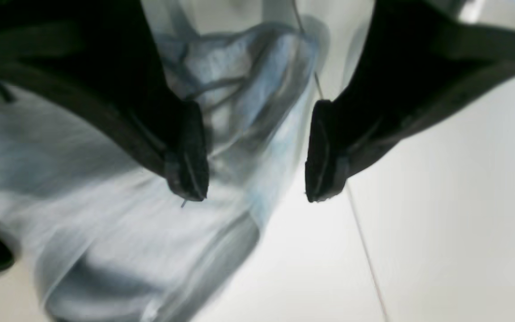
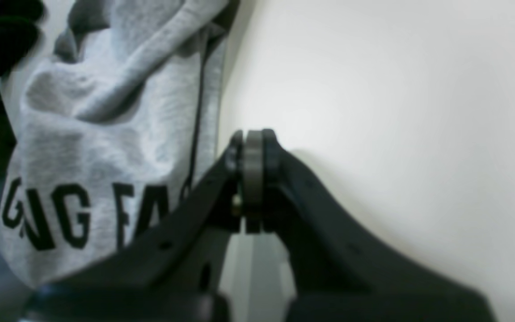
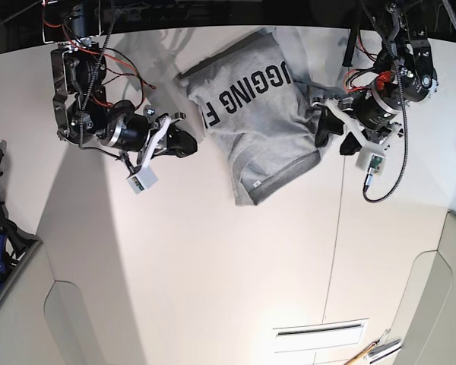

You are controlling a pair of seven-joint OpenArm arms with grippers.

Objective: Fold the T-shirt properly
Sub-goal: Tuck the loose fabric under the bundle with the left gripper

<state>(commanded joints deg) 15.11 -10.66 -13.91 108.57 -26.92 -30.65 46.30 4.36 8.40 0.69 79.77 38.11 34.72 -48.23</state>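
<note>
Scene: a white table (image 3: 213,289) seen from above, with two robot arms at its far end and a grey garment between them.

T-shirt: the T-shirt (image 3: 254,114) lies near the far edge of the table, roughly in the middle, partly bunched and askew. Black block letters (image 3: 243,90) face up, and one corner trails toward the near side. It is not flat, so I judge the fold is at an early stage and the cloth wants spreading first.

Left gripper: the left gripper (image 1: 257,152) sits at the shirt's edge, on the right of the overhead view. Its two dark fingers (image 1: 188,152) are spread apart, with rumpled fabric seen in the gap beyond them but nothing pinched. Its wrist view is blurred. It seems placed there to take hold of that edge or sleeve.

Right gripper: the right gripper (image 2: 251,147) is on the left of the overhead view, just beside the shirt's other edge, over bare table. Its jaws are pressed together and hold nothing. The lettered cloth lies off to one side of it, not touching it as far as I can tell.

Likely reason for the layout: one arm at each side suits pulling the shirt taut between them.
</note>
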